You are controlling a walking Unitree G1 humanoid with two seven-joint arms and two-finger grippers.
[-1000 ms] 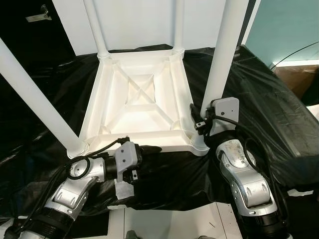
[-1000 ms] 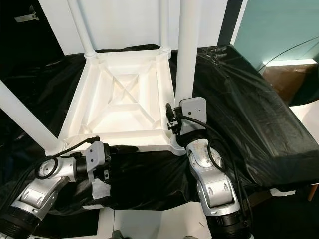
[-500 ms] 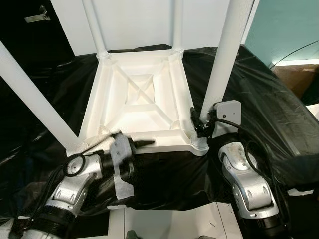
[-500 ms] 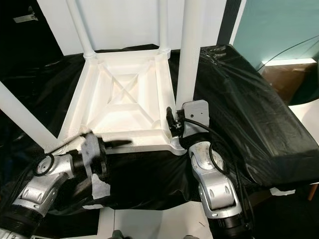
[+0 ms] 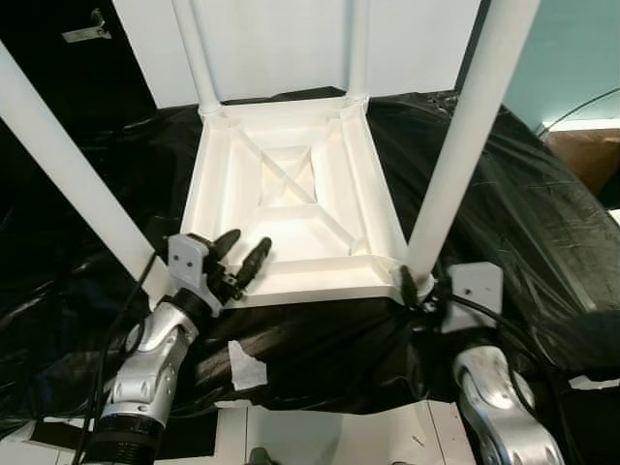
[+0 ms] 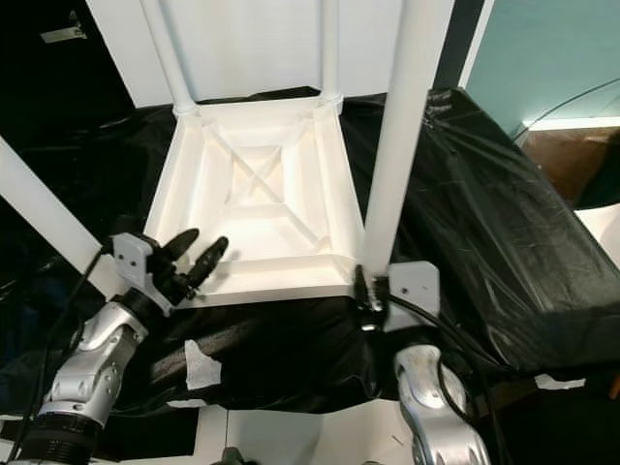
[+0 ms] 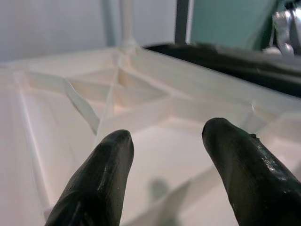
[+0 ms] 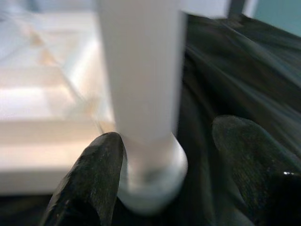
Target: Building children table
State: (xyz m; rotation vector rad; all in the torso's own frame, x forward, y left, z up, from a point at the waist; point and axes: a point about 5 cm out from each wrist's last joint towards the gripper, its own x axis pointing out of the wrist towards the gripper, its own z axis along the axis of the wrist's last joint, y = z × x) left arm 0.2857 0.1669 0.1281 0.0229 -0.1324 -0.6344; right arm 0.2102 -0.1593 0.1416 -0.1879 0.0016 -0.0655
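Note:
The white children's table lies upside down on a black sheet, with its legs pointing up. My left gripper is open and hovers over the rim by the near-left corner, beside the near-left leg. In the left wrist view its gripper is spread above the ribbed underside, holding nothing. My right gripper is open around the foot of the near-right leg. One finger rests against the leg's base, while the other stands apart.
The black plastic sheet covers the work surface and hangs over its front. A scrap of white tape sticks to it below the table. The two far legs stand before a white panel. A patch of brown floor shows at the right.
My left gripper has moved from the table's near edge, turned and opened over the near-left rim. The right wrist sits lower at the near-right leg's base. The camera has shifted slightly.

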